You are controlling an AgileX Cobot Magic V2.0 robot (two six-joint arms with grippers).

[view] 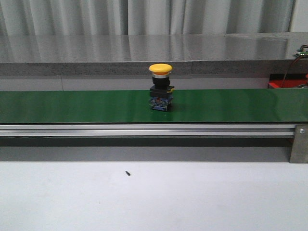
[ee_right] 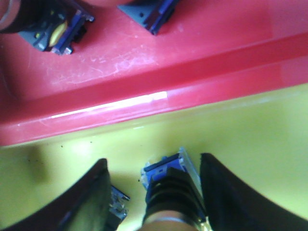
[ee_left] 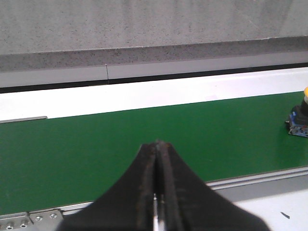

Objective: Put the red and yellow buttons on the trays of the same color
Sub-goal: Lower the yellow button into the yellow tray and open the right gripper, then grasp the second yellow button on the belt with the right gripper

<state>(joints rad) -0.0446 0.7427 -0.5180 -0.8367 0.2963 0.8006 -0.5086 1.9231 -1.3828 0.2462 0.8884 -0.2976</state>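
A yellow button (view: 160, 86) stands upright on the green conveyor belt (view: 72, 106), seen again at the edge of the left wrist view (ee_left: 300, 118). My left gripper (ee_left: 157, 144) is shut and empty, hovering over the belt's near rail, well apart from that button. Over the yellow tray (ee_right: 255, 130), my right gripper (ee_right: 155, 161) stands open. A button's black ribbed body with a blue base (ee_right: 168, 185) lies on the tray between the fingers, its cap hidden. Beside it is the red tray (ee_right: 192, 91). Neither gripper appears in the front view.
Two button bodies (ee_right: 53, 24) (ee_right: 149, 12) lie in the red tray. Another small blue part (ee_right: 118, 202) sits by my right gripper's finger. An aluminium rail (view: 144, 129) edges the belt, with a grey ledge (view: 144, 53) behind. A red tray corner (view: 284, 83) shows far right.
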